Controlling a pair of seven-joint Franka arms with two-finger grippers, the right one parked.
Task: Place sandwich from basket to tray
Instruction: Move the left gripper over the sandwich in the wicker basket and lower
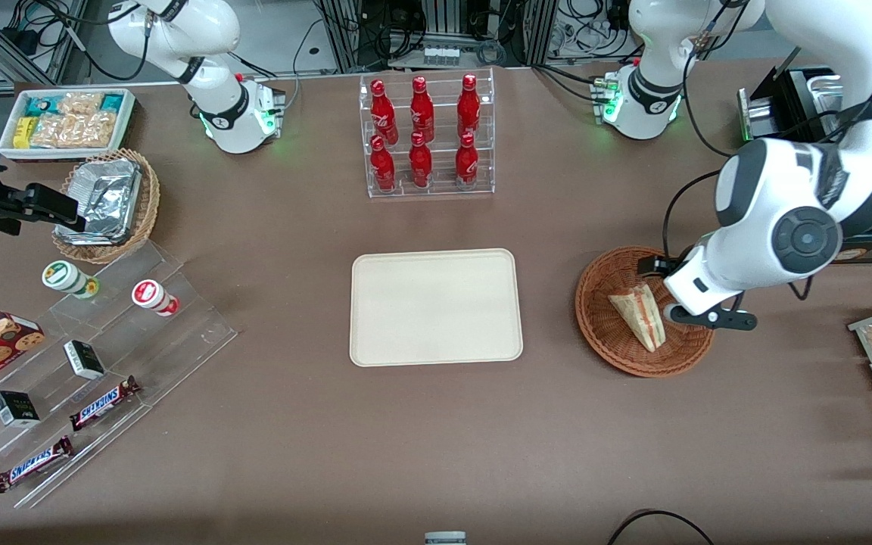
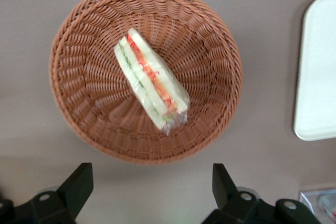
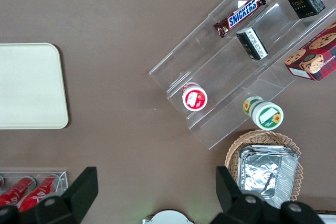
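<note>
Your hand (image 2: 147, 192) hangs with its fingers spread wide, above the desk (image 1: 436, 424) just off the basket's rim, holding nothing. On the desk's clock face from the front camera, the tray (image 1: 436, 307) sits at centre and the basket (image 1: 644, 311) lies toward three o'clock. Carry the hand over the bowl's middle, turn it so the fingers straddle the wedge's flat bread faces, then descend and close gently, since the wrap looks slippery. Inside lies the sandwich (image 2: 151, 80), a clear-wrapped pale wedge showing red, orange and green filling
</note>
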